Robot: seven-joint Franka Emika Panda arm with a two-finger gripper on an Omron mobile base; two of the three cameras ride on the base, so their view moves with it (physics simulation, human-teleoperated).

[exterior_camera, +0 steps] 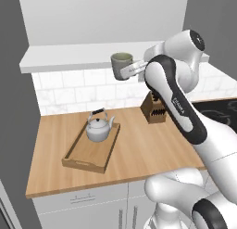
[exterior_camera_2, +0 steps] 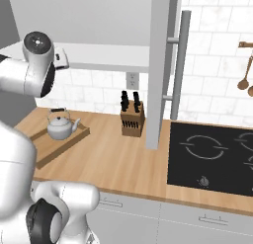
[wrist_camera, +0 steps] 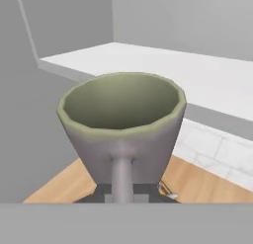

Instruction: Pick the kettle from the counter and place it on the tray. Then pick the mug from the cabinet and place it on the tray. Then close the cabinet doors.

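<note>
The grey-green mug (exterior_camera: 121, 65) hangs in the air just in front of the cabinet's white shelf floor (exterior_camera: 69, 56), upright, with my gripper (exterior_camera: 135, 68) shut on its side handle. In the hand view the mug (wrist_camera: 121, 114) stands close in front of me, its handle pinched by my gripper (wrist_camera: 123, 194) at the bottom. Below and to the left, the silver kettle (exterior_camera: 98, 128) stands on the far end of the light-wood tray (exterior_camera: 76, 161) on the wooden counter (exterior_camera: 148, 154). An open cabinet door (exterior_camera_2: 160, 65) stands edge-on with its bar handle (exterior_camera_2: 179, 65).
A knife block (exterior_camera: 155, 110) stands on the counter against the tiled wall, under my forearm. A black cooktop (exterior_camera_2: 212, 154) lies to the right. Wooden utensils (exterior_camera_2: 244, 75) hang on the wall at far right.
</note>
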